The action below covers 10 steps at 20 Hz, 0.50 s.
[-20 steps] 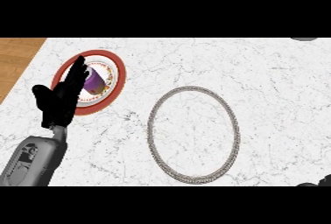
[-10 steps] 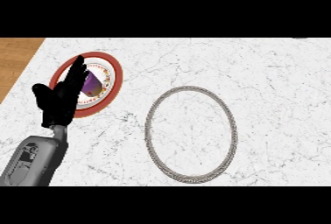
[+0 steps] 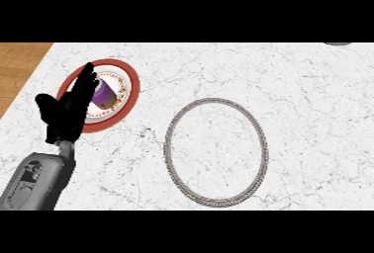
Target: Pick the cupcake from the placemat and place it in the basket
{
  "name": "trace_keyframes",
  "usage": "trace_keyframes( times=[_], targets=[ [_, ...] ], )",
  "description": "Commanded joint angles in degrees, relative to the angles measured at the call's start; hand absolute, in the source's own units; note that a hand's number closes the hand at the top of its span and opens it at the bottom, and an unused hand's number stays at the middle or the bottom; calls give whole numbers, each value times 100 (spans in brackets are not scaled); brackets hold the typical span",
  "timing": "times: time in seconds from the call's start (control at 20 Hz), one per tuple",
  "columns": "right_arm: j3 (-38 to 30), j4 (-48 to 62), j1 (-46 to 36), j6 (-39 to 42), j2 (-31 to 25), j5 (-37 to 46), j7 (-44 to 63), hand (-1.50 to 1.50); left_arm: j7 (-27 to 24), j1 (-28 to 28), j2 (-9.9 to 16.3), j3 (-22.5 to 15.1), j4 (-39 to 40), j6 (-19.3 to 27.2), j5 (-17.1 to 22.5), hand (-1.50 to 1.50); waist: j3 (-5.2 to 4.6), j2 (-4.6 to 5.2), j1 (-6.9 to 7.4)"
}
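presently: black left hand, fingers straight and spread, over round red-rimmed placemat; purple cupcake just right of fingertips; grey ring-shaped basket well apart, rightward

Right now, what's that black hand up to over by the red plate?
The robot's left hand is stretched out over the red-rimmed placemat, fingers straight and open, beside a purple cupcake that sits on it. It has not taken hold of the cupcake. The basket, a grey ring to the right on the marble counter, has nothing in it. The right hand is out of view.
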Motion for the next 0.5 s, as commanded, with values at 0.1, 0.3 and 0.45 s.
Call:
trace_keyframes(
  times=[0.1,0.3,0.45],
  targets=[
    [222,9,43,1230,-1,174,641,150,-2,71,-90,-99,-40,-4,-32,0,-14,-25,119],
    [204,231,69,1583,-1,-458,734,150,18,16,-8,-29,50,-103,18,0,5,-33,86],
    [199,368,110,1705,-1,-922,732,150,147,-88,13,-8,-24,-105,45,0,20,-63,65]
  ],
)
